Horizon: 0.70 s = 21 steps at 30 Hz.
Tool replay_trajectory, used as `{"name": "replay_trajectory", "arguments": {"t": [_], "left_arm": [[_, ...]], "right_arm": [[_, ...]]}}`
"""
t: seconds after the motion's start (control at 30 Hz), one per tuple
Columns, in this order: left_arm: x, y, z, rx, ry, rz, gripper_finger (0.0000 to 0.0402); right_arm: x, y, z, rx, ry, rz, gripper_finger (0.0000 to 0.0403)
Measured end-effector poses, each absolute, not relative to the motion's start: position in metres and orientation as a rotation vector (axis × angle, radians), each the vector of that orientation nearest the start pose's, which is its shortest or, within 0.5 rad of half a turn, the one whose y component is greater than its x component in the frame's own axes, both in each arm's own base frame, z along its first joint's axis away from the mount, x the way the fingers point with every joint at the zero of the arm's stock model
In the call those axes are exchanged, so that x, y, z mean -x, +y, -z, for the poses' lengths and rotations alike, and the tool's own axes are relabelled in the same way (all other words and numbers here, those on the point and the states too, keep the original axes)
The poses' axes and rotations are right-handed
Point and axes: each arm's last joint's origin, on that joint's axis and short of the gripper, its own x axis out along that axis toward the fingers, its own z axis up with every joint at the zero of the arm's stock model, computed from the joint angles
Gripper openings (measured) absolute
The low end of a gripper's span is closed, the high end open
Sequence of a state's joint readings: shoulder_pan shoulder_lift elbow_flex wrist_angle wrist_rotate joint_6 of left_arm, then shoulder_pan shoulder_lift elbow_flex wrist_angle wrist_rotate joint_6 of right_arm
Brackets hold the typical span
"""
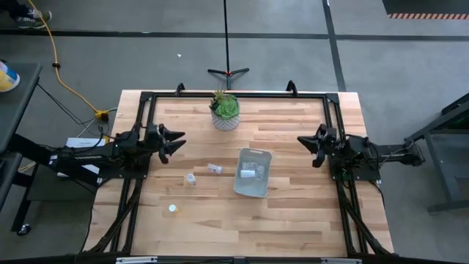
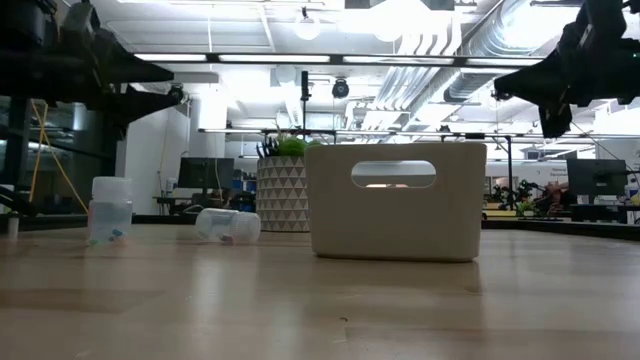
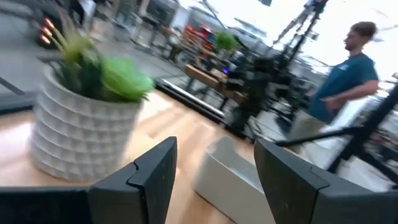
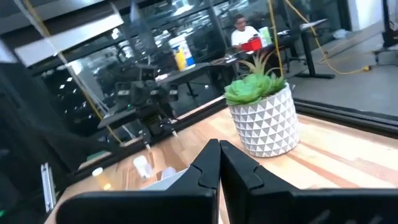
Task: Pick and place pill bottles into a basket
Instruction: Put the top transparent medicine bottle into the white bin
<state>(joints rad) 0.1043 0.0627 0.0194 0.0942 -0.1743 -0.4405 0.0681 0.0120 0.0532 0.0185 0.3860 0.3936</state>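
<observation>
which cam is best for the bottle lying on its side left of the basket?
Low view: the lying bottle shows large and side-on, beside the plant pot and left of the basket. High view shows it only as a small speck. Left wrist view misses it; right wrist view shows only blurry bottle shapes I can't tell apart.

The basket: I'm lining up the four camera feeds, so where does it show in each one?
High view: basket at table centre, right of the loose bottles.
Low view: the pale box with a handle slot, centre.
Left wrist view: grey rim between the left hand's fingers.
Right wrist view: not clearly visible.
Shared landmark: the potted plant.
</observation>
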Motion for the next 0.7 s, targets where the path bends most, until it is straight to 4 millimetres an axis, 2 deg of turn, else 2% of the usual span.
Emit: {"name": "replay_trajectory", "arguments": {"t": [0.1, 0.33, 0.53, 0.7], "left_arm": [[-0.1, 0.014, -0.18, 0.45, -0.074, -0.23, 0.025], [-0.111, 0.015, -0.214, 0.306, 0.115, -0.249, 0.025], [-0.144, 0.016, -0.225, 0.273, 0.315, -0.193, 0.025], [-0.178, 0.018, -0.222, 0.24, 0.477, -0.116, 0.025]], "right_arm": [[-0.093, -0.004, -0.182, -0.402, -0.113, 0.288, 0.0], [-0.094, -0.004, -0.182, -0.402, -0.11, 0.271, 0.0], [-0.094, -0.004, -0.18, -0.398, -0.095, 0.288, 0.0], [-0.094, -0.004, -0.18, -0.397, -0.09, 0.29, 0.0]]}}
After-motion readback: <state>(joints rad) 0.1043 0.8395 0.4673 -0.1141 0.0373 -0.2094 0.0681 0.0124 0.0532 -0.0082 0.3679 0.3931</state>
